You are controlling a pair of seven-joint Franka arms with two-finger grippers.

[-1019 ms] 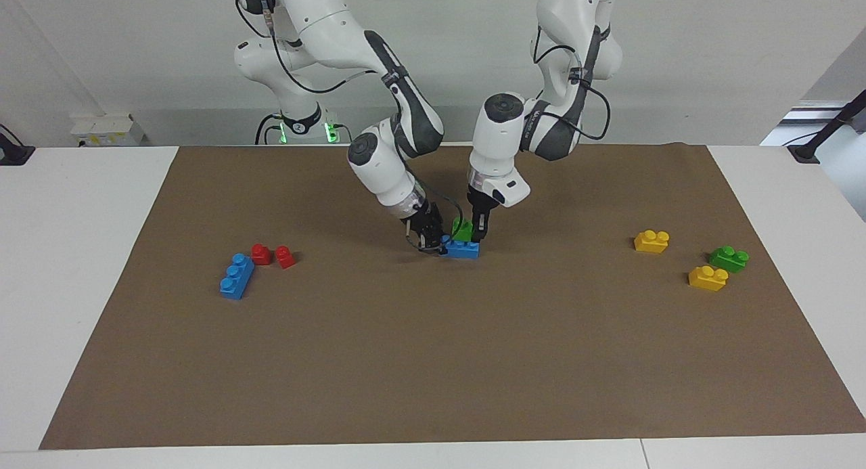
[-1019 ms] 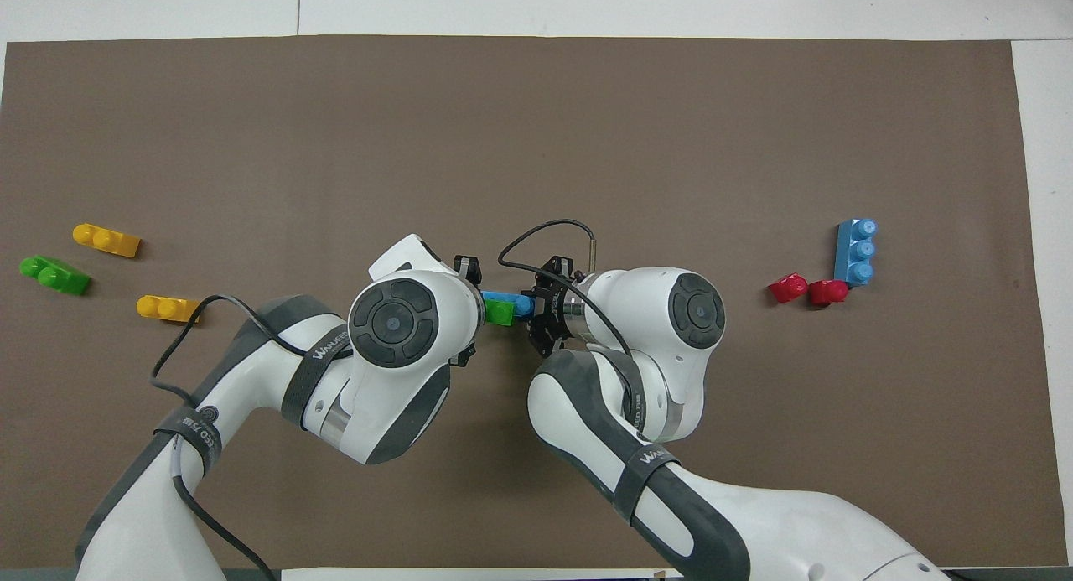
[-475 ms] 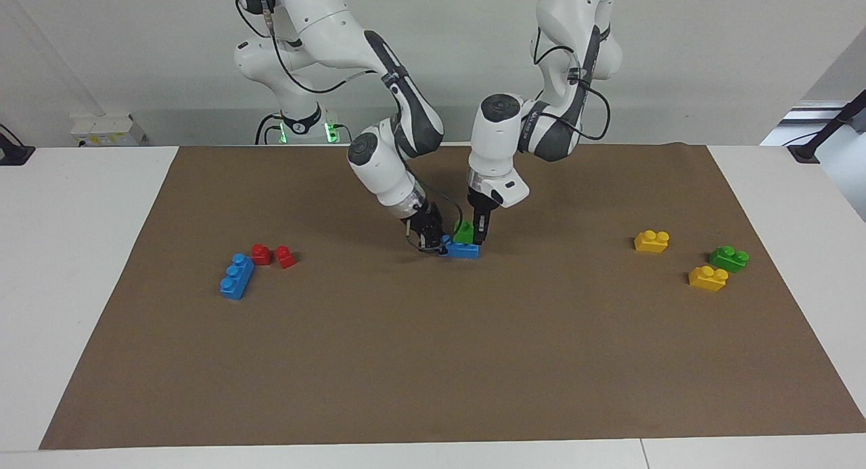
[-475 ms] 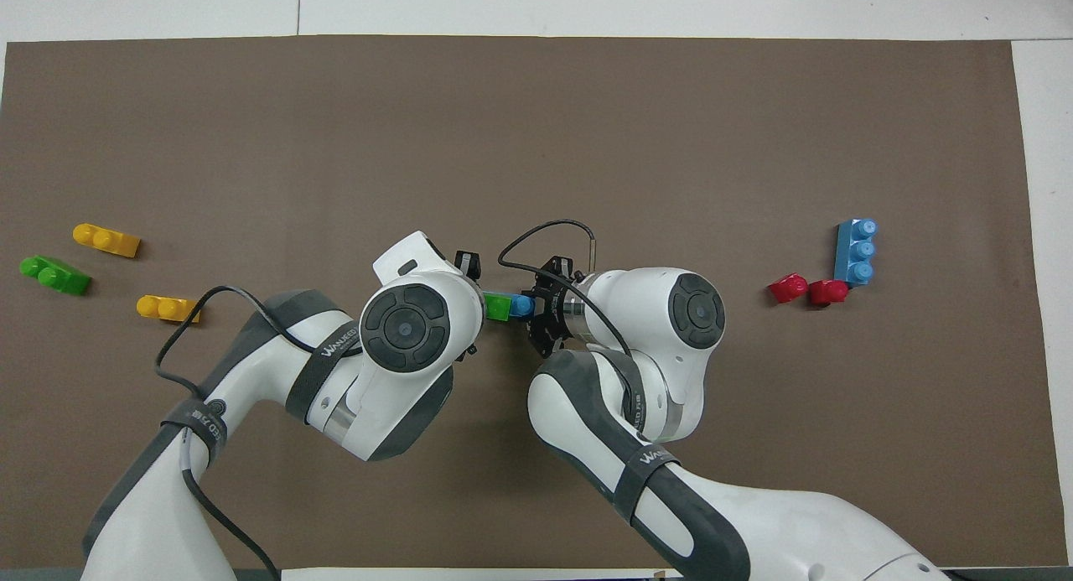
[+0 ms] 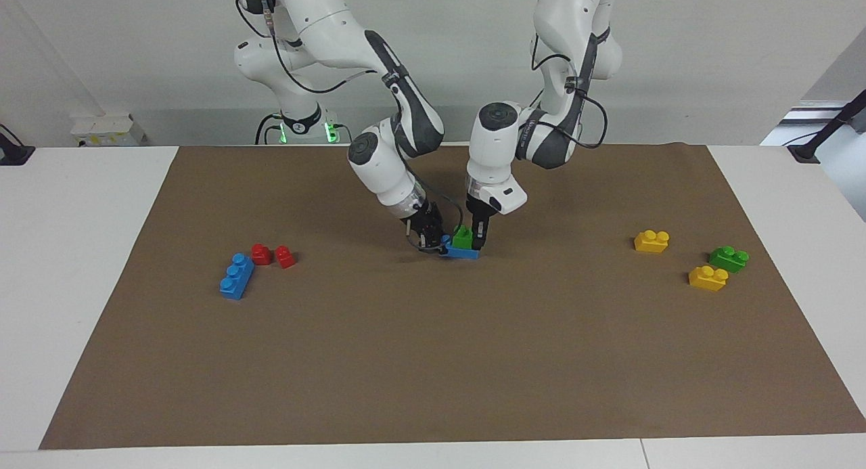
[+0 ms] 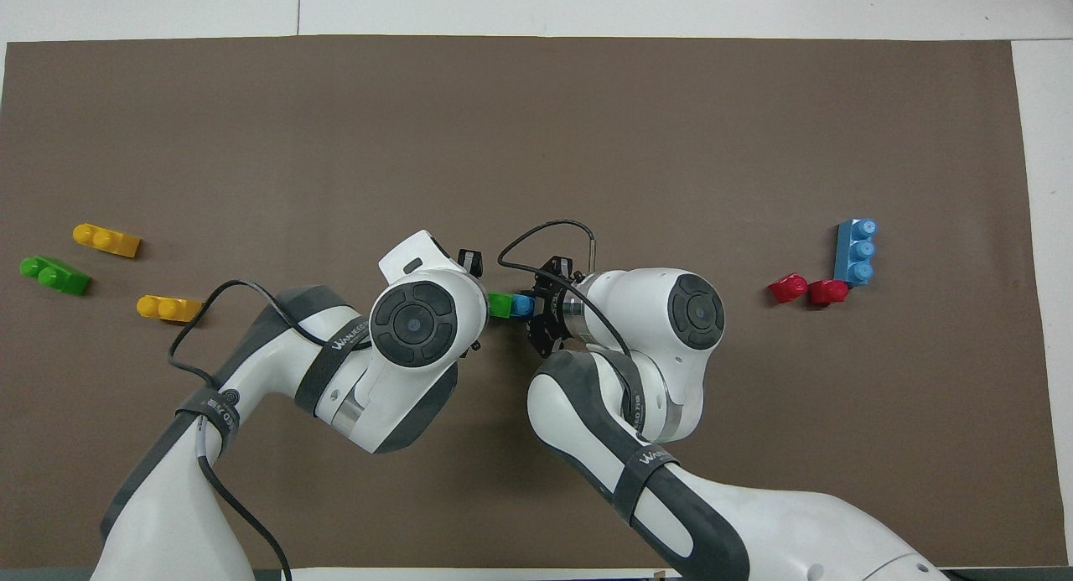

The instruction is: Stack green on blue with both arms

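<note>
A green brick (image 5: 463, 237) sits on a blue brick (image 5: 464, 253) at the middle of the brown mat (image 5: 433, 361). My left gripper (image 5: 469, 239) comes down from above and is shut on the green brick. My right gripper (image 5: 437, 246) reaches in low from the right arm's end and is shut on the end of the blue brick. In the overhead view the green brick (image 6: 500, 304) and one blue stud (image 6: 522, 304) show between the two wrists. The left gripper's fingers are hidden under its wrist there.
A second blue brick (image 5: 237, 276) and two red bricks (image 5: 261, 254) (image 5: 285, 257) lie toward the right arm's end. A second green brick (image 5: 728, 258) and two yellow bricks (image 5: 651, 241) (image 5: 708, 277) lie toward the left arm's end.
My left gripper has lowered the green brick from a tilted pose above the blue brick down onto it. The right gripper has stayed on the blue brick.
</note>
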